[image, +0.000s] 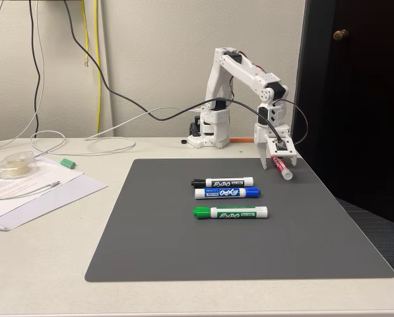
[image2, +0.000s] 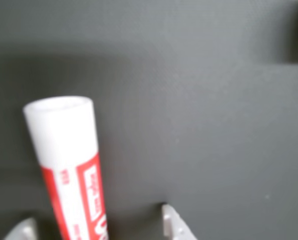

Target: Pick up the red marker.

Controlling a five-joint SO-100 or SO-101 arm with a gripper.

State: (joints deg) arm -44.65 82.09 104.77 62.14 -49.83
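The red marker (image: 283,168) lies under my gripper (image: 274,165) on the far right part of the dark grey mat (image: 183,251), white end toward the front. In the wrist view the marker (image2: 71,165) runs out between the fingertips (image2: 171,222), closer to the left one, with a gap on its right side. The gripper (image2: 95,229) is open around the marker farther back. Its red cap is hidden under the gripper.
Black (image: 222,182), blue (image: 227,193) and green (image: 231,212) markers lie in a column mid-mat. A thin orange stick (image: 240,139) lies by the arm's base (image: 210,135). Papers (image: 32,191), a tape roll (image: 13,166) and cables sit left; a dark door (image: 355,99) stands right.
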